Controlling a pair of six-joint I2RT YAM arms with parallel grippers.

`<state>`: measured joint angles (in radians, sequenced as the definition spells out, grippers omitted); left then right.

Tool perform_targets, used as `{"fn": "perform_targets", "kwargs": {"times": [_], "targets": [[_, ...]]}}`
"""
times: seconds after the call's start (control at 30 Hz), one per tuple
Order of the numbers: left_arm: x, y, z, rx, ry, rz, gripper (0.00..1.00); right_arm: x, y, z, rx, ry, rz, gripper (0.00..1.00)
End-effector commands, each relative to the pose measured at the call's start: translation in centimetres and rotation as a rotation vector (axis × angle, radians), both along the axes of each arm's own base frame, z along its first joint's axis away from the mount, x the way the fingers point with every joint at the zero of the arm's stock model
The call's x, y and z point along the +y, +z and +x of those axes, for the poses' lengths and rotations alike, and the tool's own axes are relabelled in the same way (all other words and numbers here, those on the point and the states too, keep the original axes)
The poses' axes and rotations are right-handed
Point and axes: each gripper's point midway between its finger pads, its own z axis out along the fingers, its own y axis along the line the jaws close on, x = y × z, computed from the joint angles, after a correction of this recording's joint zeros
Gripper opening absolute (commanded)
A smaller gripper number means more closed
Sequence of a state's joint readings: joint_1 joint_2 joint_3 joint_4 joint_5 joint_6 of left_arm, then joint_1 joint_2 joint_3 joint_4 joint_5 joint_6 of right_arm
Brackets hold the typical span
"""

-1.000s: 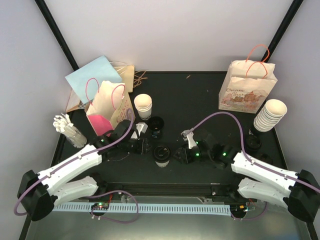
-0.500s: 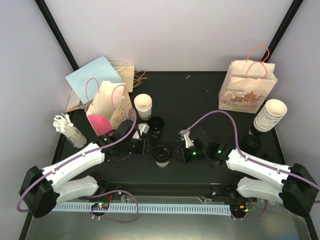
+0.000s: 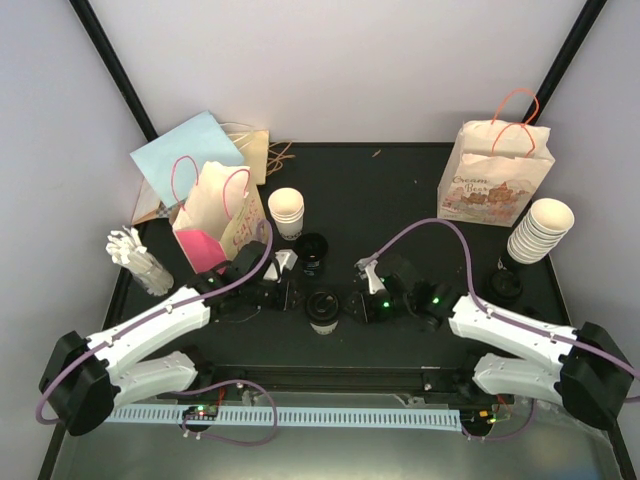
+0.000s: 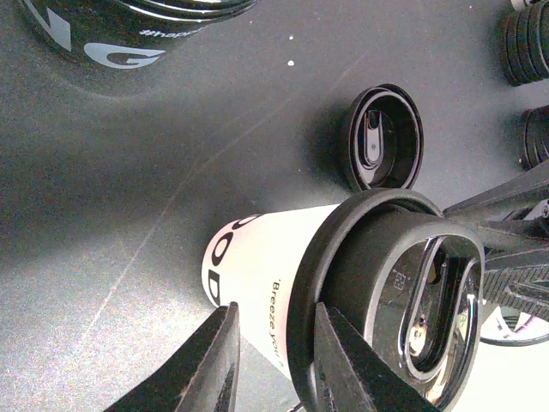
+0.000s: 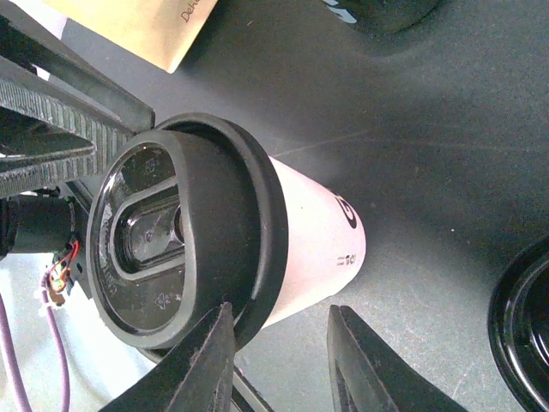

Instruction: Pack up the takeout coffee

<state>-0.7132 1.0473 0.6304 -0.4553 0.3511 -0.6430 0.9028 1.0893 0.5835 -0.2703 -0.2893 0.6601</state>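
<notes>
The takeout coffee cup point(image 3: 325, 310), white with a black lid, stands upright mid-table between both arms. In the left wrist view the cup point(image 4: 262, 270) and its lid point(image 4: 390, 283) take up the lower middle of the frame. My left gripper point(image 3: 293, 292) point(image 4: 274, 313) is open at the cup's top edge, one finger on the white wall, the other over the lid. My right gripper point(image 3: 357, 305) point(image 5: 281, 309) is at the cup's point(image 5: 313, 245) other side, open. One finger touches the lid point(image 5: 184, 236) rim; the other stands apart over bare table.
A pink-lined paper bag point(image 3: 215, 215) stands open at the left and a printed bag point(image 3: 495, 175) at the back right. Stacked white cups point(image 3: 286, 212) point(image 3: 540, 230) and loose black lids point(image 3: 313, 250) point(image 3: 505, 285) point(image 4: 383, 137) lie around. A holder of white stirrers point(image 3: 135, 255) is far left.
My right arm has slid left up to the cup and its jaws have narrowed. The left gripper has barely moved, staying at the cup's rim.
</notes>
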Motion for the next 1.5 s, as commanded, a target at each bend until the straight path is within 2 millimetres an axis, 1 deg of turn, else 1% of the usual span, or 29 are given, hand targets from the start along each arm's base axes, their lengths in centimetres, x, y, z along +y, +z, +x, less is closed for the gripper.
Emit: {"fn": "perform_targets", "kwargs": {"times": [0.0, 0.27, 0.57, 0.7, 0.9, 1.1, 1.23, 1.33, 1.47], "targets": [[-0.4, -0.1, -1.1, 0.028, -0.046, -0.033, 0.26, 0.5, 0.5, 1.3, -0.036, -0.032, -0.016, 0.32], [-0.5, -0.2, -1.8, 0.052, -0.066, -0.051, 0.27, 0.6, 0.9, 2.4, -0.062, -0.053, -0.048, 0.32], [-0.9, -0.4, -2.6, 0.078, -0.093, -0.069, 0.27, 1.0, 0.7, 3.6, -0.081, -0.056, -0.088, 0.32], [-0.8, -0.3, -2.8, 0.078, -0.091, -0.071, 0.27, 1.4, 0.9, 4.2, -0.088, -0.051, -0.096, 0.32], [-0.6, -0.2, -3.0, 0.080, -0.092, -0.072, 0.28, 2.2, 0.8, 4.7, -0.087, -0.034, -0.098, 0.31], [-0.6, -0.4, -3.1, 0.090, -0.095, -0.064, 0.30, 3.4, 1.1, 5.2, -0.089, -0.010, -0.090, 0.31], [-0.1, -0.1, -3.0, 0.072, -0.079, -0.049, 0.34, 3.8, 1.4, 5.7, -0.099, -0.007, -0.097, 0.31], [0.3, 0.0, -2.9, 0.063, -0.066, -0.037, 0.39, 3.9, 1.9, 6.2, -0.116, -0.013, -0.106, 0.32], [0.8, 0.2, -2.9, 0.050, -0.053, -0.016, 0.45, 3.4, 2.4, 7.0, -0.140, -0.035, -0.125, 0.32]]}}
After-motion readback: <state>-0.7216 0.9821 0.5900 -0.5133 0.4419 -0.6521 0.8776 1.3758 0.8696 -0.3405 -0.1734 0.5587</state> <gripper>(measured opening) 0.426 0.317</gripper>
